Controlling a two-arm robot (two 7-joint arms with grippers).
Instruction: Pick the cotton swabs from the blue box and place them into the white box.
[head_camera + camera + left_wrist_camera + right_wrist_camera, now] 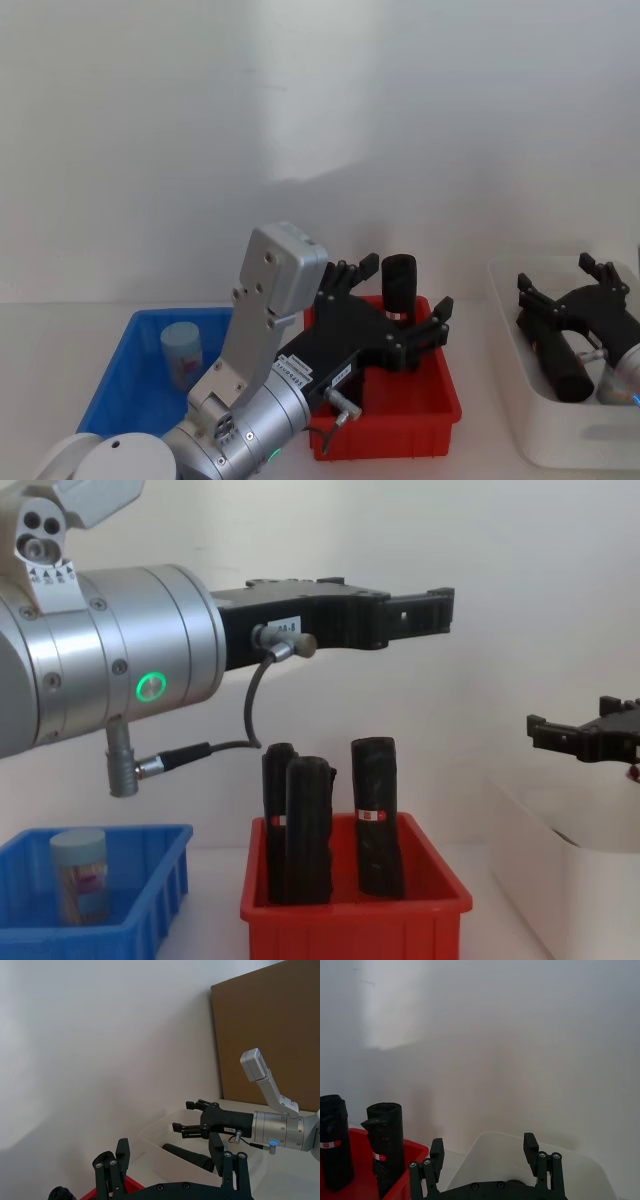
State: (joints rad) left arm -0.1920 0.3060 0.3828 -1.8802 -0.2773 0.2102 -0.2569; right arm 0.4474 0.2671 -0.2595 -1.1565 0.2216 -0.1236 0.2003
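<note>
Cotton swabs (80,873): one jar stands upright in the blue box (120,375), at the worktop's left. Left gripper (390,305), open and empty, is above the red bin (440,405). Right gripper (570,285), open and empty, is over the white box (520,400).

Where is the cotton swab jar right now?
The cotton swab jar stands upright inside the blue box on the robot's left, beside the red bin.
</note>
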